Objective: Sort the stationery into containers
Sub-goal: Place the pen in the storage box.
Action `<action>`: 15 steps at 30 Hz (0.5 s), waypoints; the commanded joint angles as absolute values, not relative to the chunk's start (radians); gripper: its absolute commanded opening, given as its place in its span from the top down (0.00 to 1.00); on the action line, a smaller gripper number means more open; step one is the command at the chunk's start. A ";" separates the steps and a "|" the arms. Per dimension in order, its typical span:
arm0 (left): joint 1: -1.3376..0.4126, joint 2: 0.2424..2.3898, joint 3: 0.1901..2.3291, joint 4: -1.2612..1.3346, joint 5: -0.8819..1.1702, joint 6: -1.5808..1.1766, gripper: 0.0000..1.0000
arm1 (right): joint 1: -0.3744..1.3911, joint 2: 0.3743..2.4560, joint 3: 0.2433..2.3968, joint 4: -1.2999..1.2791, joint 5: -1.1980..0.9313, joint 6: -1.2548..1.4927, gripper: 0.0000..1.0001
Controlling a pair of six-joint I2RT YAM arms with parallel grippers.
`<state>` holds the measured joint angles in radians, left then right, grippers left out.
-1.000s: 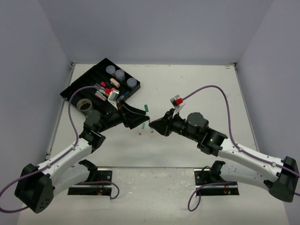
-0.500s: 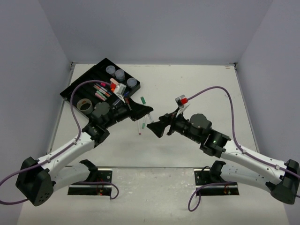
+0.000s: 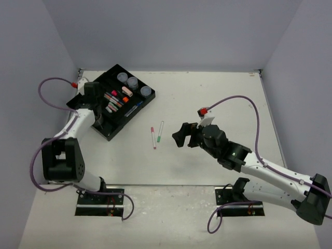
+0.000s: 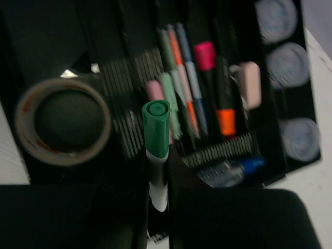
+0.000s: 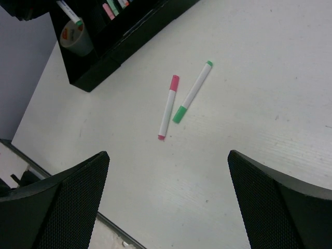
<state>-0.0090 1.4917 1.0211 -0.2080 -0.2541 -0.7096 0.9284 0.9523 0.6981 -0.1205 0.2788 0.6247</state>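
the left end effector [image 4: 157, 207] was closed on a green-capped white marker [image 4: 156, 129], which stood out past the dark fingers with its cap leading. it hung over the large flat black plastic tray [image 3: 111, 134] with long narrow compartments, at the far left of the white worktop [image 3: 218, 93]. in the left wrist view the marker's cap lay between the brownish tape ring [image 4: 23, 124], which sat in a wide compartment, and a row of pens and markers in the neighbouring slots. whether the cap touched the tray i could not tell, as that view was blurred.

in the slots lay a pink-capped stubby marker [image 4: 205, 54], an orange-banded black marker [image 4: 225, 115], a pale pink stapler-like piece [image 4: 250, 85] and a blue marker [image 4: 244, 168]. three small round greyish jars [image 3: 132, 82] stood in a line along the tray's far right edge.

the right end effector [image 3: 181, 136] was spread wide and held nothing, hovering above the middle of the worktop. just to its left, well apart from the tray, lay a pink-capped thin white pen [image 5: 168, 107] and a green-capped thin white pen [image 5: 193, 92], side by side and nearly parallel, close together but apparently not touching.
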 commanded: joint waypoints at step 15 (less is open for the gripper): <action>0.117 1.726 1.137 -0.105 -0.185 -0.785 1.00 | 0.900 1.026 0.693 -0.125 0.279 0.615 0.01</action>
